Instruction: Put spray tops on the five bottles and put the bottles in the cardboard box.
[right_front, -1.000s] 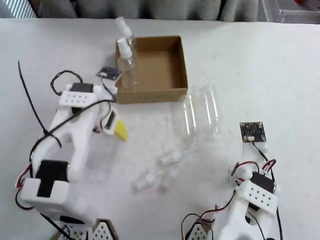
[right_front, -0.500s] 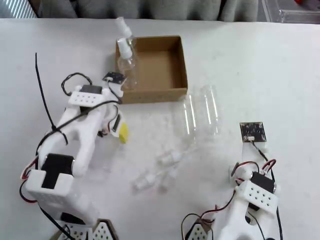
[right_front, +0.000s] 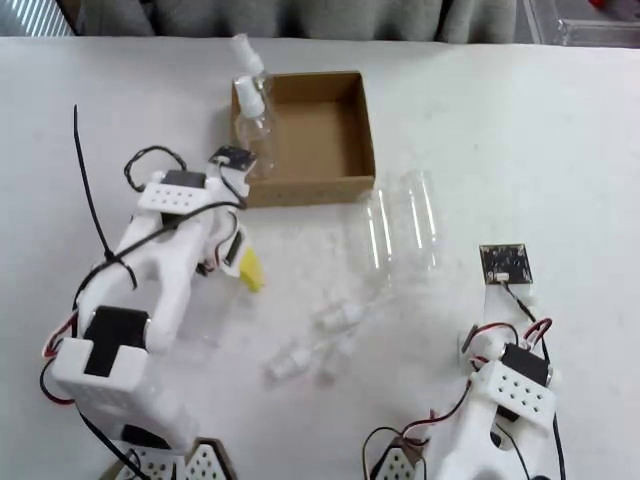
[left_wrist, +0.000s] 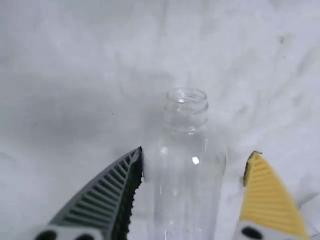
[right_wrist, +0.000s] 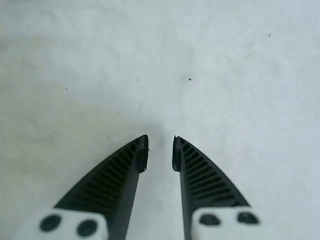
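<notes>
Under halfway, judging by the layout. Two capped bottles (right_front: 254, 118) at the far-left side of the cardboard box (right_front: 310, 190); hard to tell whether both fully inside. Left pincer (left_wrist: 197, 152) released, jaws spread either side of an uncapped bottle (left_wrist: 184, 125) close to the box's near-left corner, not yet gripping. Two more bare bottles (right_front: 400, 225) lying right of the box. Three loose spray tops (right_front: 335, 318) mid-counter, left to fit. Right pincer (right_wrist: 160, 150) almost clenched, empty, over bare counter (right_wrist: 200, 60) at the near right.
</notes>
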